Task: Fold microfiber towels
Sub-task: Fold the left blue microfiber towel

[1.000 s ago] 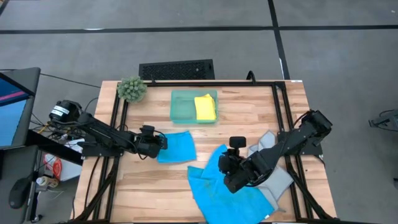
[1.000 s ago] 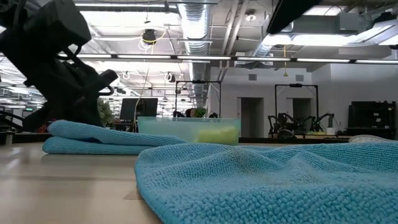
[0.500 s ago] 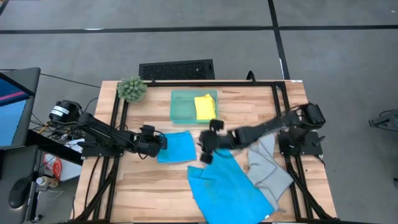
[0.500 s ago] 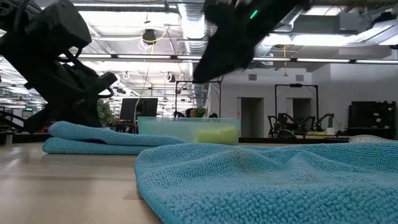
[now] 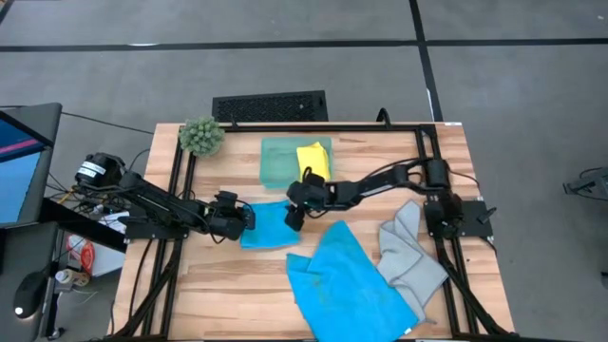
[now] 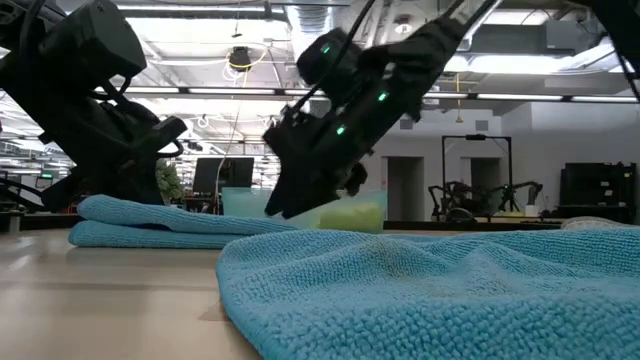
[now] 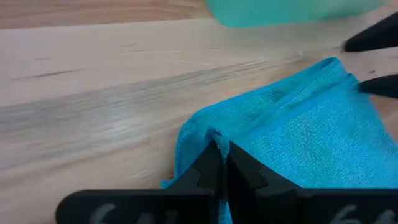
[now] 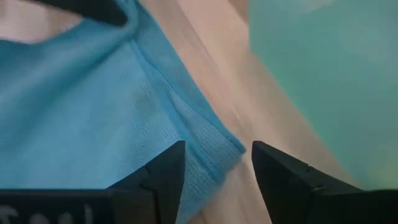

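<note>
- The small folded bright blue microfiber towel (image 5: 270, 224) is lying on the wooden desk (image 5: 228, 285), just in front of the translucent teal-green rectangular tray (image 5: 281, 163) holding the folded yellow cloth (image 5: 313, 162).
- The left end effector (image 5: 245, 218) is sitting closed, pinching that towel's left edge.
- The right end effector (image 5: 291, 215) is hovering over the towel's opposite, right-hand corner, fingers parted and straddling the hem, gripping nothing.
- So the towel is stretching sideways between both arms, each at one end.
- A larger spread blue towel (image 5: 347, 280) and a crumpled light grey towel (image 5: 410, 255) are waiting nearer the desk's front right.
</note>
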### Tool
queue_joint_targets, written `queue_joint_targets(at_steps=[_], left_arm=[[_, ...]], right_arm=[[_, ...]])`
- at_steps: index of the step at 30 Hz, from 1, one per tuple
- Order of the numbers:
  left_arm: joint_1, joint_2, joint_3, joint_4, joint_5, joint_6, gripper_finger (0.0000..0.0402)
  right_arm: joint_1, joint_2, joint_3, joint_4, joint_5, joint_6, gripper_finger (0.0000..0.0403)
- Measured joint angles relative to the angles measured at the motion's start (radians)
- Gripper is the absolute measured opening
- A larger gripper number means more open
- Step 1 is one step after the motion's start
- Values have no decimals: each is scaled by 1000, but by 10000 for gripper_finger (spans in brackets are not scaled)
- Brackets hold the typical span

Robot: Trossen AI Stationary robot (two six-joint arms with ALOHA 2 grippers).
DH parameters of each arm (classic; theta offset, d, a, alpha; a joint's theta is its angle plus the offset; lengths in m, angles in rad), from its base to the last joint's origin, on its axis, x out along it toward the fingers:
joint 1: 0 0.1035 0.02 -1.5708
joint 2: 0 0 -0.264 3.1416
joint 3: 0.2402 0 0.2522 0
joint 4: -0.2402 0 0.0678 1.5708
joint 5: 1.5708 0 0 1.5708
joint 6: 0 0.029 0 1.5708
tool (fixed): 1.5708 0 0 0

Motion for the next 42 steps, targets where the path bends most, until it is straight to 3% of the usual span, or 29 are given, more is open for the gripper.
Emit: queue_joint_targets(at_steps=[7,10,15,17,24,35,42], left_arm=[[0,0,0,0,-1,0,0],[0,0,0,0,-1,1,0],[0,0,0,2,-6,1,0],[0,0,0,1,-6,1,0],[0,0,0,1,-10,1,0],[0,0,0,37,-78,23,0],[0,0,0,56,-75,53,19]], right_arm=[[-3,52,51,-32,2,-3,191],[-3,50,52,-47,2,-3,147],[-3,38,52,-84,2,7,37],[-3,38,52,-97,2,14,14],[1,38,52,-127,84,57,52],[4,36,52,-154,82,46,65],[4,-26,48,-207,78,40,125]])
